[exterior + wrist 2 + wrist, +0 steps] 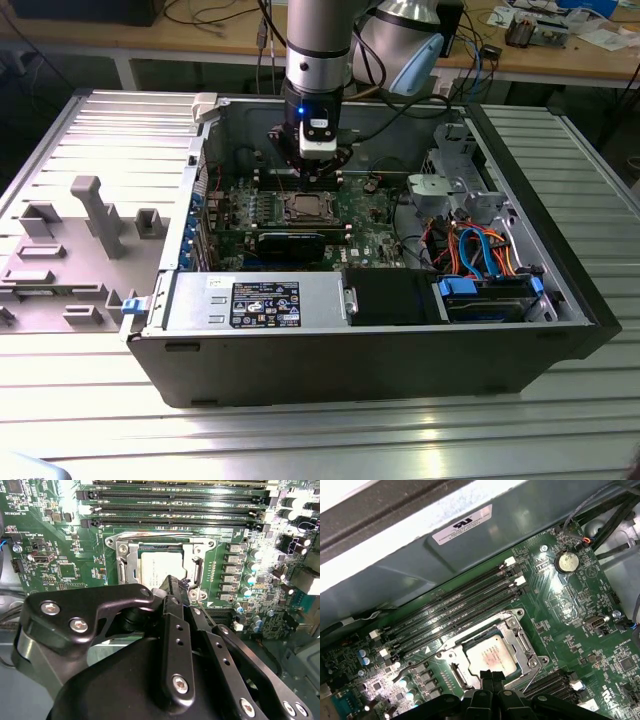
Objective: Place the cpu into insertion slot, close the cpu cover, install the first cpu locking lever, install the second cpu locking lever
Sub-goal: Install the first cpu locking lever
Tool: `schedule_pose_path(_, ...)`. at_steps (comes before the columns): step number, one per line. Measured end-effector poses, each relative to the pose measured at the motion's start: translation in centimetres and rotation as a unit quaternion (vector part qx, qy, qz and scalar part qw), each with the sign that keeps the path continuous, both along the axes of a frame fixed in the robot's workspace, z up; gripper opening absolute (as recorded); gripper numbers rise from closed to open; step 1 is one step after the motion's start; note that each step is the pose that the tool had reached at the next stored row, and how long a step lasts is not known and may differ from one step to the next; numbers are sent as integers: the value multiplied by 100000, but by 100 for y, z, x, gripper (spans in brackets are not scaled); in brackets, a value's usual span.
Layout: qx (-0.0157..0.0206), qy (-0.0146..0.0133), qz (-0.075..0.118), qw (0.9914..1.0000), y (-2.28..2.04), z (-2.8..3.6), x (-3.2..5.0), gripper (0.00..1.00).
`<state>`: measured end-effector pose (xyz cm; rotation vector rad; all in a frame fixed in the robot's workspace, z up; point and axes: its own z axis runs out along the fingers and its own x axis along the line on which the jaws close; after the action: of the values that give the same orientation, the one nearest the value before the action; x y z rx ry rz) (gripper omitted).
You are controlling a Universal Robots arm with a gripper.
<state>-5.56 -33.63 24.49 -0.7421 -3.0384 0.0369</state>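
We see the cpu (491,656) seated in the insertion slot (131,565) with the cpu cover (521,639) lying closed around it, framing its pale top. Our hand (172,587) hangs directly above the socket, fingertips pinched together and holding nothing, so the socket lies just beneath the tips, inside the open computer case (380,350) on the worktop (300,430)

A ribbed silvery metal worktop (90,400) spreads under bright overhead light that glares off its slats. Behind it stands a long pale wooden bench (200,45), strewn with loose cables (215,15) and papers (600,35).
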Motion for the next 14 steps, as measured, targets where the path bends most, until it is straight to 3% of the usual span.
schedule_pose_path(14, 0, 0, 1370, 99991, 0, 0, 0, 11)
